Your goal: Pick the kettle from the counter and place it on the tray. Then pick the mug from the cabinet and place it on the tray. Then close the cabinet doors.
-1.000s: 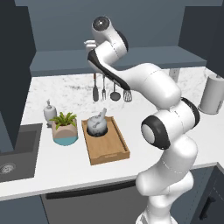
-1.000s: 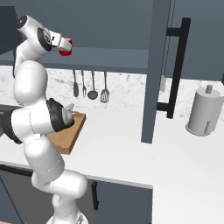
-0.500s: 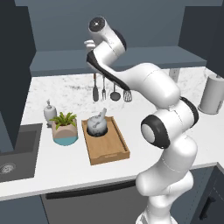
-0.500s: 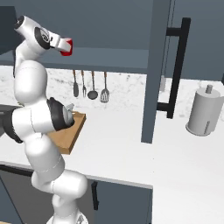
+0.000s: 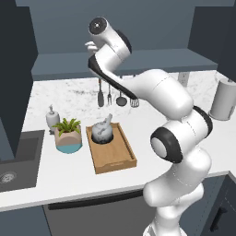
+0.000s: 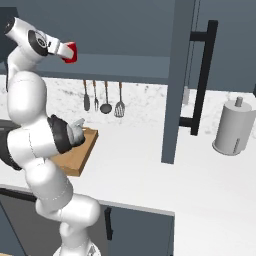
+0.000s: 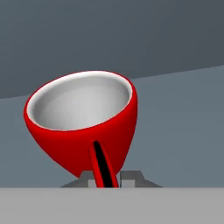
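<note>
I am seeing the kettle (image 5: 102,132) sitting on the tray (image 5: 115,158) on the bench (image 5: 69,99), so the first leg looks finished to me. Now I am working the second leg: my gripper (image 7: 107,178) is reaching up into the cabinet (image 6: 125,65) and clamping its fingers on the handle of the red mug (image 7: 83,118), which is resting just above the shelf or on it; I cannot tell which. The door (image 6: 176,82) is standing open. I am judging that carrying the mug down to the tray and shutting the doors are both left to do.
</note>
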You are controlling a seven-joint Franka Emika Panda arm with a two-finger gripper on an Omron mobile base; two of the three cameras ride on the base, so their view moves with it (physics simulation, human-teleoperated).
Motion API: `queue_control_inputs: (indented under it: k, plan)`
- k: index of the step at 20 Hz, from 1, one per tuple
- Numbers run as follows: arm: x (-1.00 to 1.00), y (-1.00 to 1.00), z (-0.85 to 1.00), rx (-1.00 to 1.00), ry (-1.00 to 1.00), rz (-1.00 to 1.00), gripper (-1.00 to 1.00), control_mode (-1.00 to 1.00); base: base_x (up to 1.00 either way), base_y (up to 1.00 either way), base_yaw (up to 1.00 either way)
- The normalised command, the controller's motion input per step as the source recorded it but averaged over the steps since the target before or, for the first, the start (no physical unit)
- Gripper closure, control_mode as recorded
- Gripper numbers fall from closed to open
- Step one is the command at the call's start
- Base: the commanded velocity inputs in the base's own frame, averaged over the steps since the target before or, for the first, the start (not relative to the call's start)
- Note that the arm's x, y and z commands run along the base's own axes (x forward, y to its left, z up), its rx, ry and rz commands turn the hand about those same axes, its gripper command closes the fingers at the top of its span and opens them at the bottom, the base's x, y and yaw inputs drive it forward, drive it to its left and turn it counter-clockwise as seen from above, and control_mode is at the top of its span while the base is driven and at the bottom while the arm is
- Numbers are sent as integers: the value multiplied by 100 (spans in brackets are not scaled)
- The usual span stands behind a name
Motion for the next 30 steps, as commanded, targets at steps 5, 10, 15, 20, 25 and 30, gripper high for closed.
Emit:
queue_control_inputs:
  k: [5, 10, 15, 20, 25, 30]
  plan:
    - [-85, -32, 0, 0, 0, 41, 100, -100, 0, 0, 0]
    - [-88, -53, 0, 0, 0, 57, 100, -100, 0, 0, 0]
    - [-73, -52, -10, 0, 1, 66, 100, -100, 0, 0, 0]
    - [-73, -21, -47, 2, 1, 38, 100, -100, 0, 0, 0]
    - [-52, 0, -63, 8, 3, 14, 100, -100, 0, 0, 0]
    - [-20, 0, -83, 4, 5, 9, 100, -100, 0, 0, 0]
